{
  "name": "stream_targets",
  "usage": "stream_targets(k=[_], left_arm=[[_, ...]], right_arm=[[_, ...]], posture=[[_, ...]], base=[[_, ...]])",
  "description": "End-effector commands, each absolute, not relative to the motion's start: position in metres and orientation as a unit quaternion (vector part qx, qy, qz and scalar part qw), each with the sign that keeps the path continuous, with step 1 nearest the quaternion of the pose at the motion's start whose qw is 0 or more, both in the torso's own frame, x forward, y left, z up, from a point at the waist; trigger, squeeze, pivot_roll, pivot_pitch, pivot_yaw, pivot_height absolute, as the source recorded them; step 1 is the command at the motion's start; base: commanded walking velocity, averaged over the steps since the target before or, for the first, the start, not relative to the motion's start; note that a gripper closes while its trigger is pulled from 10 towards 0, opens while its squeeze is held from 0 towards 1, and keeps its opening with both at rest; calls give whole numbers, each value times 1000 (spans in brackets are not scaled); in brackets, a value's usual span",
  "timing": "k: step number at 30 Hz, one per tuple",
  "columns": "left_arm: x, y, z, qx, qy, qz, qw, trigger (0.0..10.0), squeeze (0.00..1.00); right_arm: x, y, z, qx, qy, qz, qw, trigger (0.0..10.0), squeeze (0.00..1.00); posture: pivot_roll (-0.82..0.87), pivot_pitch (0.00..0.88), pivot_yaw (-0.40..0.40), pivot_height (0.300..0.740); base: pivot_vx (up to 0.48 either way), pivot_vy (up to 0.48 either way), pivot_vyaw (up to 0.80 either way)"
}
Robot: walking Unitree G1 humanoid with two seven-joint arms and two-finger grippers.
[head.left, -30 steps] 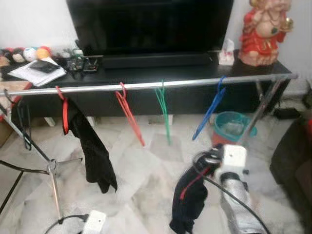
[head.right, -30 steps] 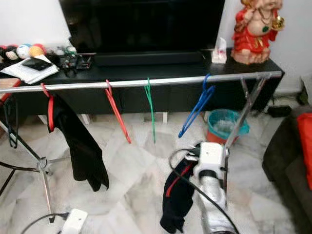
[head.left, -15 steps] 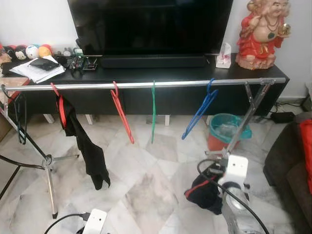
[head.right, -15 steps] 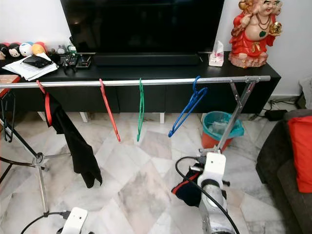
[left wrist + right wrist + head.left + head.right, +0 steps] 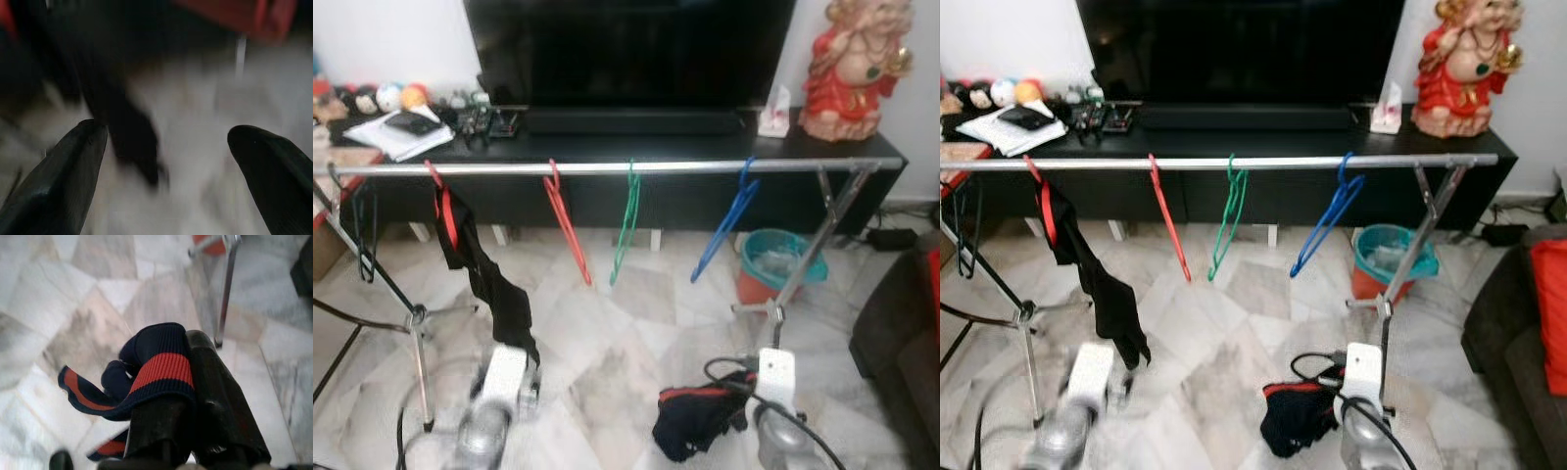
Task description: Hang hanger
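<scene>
My left gripper [image 5: 161, 161] is now rising into sight below the long silver clothes rail [image 5: 607, 168], blurred, its fingers spread wide near the black garment [image 5: 489, 284] hanging from the red hanger [image 5: 440, 201]. My right gripper [image 5: 188, 396] is clamping the navy garment with red stripes [image 5: 142, 372], now sagging lower beneath that rail. The red [image 5: 566, 223], green [image 5: 625, 220] and blue [image 5: 729, 220] plastic hangers are dangling empty on the rail; any hanger inside my bundle is hidden.

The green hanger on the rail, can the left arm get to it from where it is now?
Probably yes. The left gripper is open and empty, low beside the hanging black garment. The green hanger hangs freely on the rail, with open floor between.
</scene>
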State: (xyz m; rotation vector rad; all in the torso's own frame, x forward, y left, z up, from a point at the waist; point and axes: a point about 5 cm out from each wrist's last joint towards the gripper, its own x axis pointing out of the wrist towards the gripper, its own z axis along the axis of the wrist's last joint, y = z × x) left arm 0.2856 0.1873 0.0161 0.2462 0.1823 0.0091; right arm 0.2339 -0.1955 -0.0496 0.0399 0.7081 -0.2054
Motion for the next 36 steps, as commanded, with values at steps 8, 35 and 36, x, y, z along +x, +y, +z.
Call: stream_targets(k=[8,35,36], left_arm=[[303,184,47,54,17,22,998,10000,0],[307,180,58,45,0,10,999,10000,0],[307,180,59,45,-1,10,999,10000,0]], right_arm=[[216,-204,-62,22,390,-118,913,10000,0],[224,-204,-56,15,350,-114,930,10000,0],[224,-204,-56,14,350,-113,930,10000,0]], posture=[[38,0,-10,740],[19,0,12,740],[20,0,12,740]], base=[[0,0,0],[127,0,0],[360,0,0]])
